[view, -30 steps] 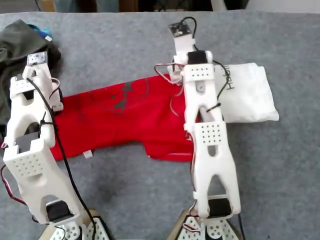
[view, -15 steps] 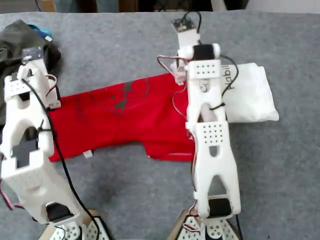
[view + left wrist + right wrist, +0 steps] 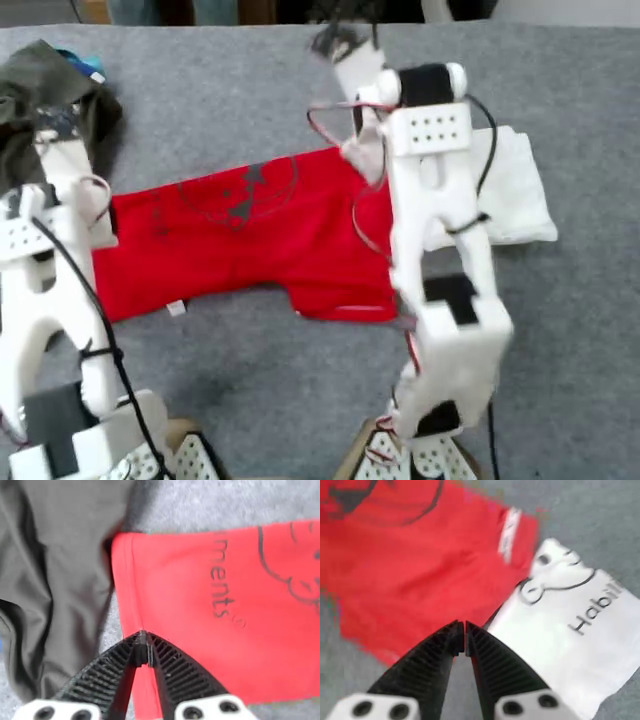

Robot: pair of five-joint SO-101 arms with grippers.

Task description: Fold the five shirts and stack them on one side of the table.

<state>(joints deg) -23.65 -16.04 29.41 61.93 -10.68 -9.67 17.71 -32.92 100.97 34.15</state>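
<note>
The red shirt (image 3: 250,235) lies folded in half lengthwise across the middle of the grey-covered table (image 3: 560,330), dark print facing up and one sleeve pointing toward the near edge. Its hem end reaches toward the left edge, and its collar end, with a white label (image 3: 509,535), meets a folded white shirt (image 3: 510,195) on the right side of the table. The two are touching, though whether one overlaps the other cannot be told. A crumpled dark olive shirt (image 3: 40,90) is heaped at the far left corner with a bit of blue cloth (image 3: 88,65) showing at its far edge, and in the left wrist view it sits just beside the red hem. The left gripper (image 3: 142,647) has its black ribbed fingers pressed together at the tips, directly over the hem of the red shirt, with no cloth visibly caught between them. The right gripper (image 3: 464,630) is likewise closed with nothing in it, its tips over the line where red cloth meets white.
</note>
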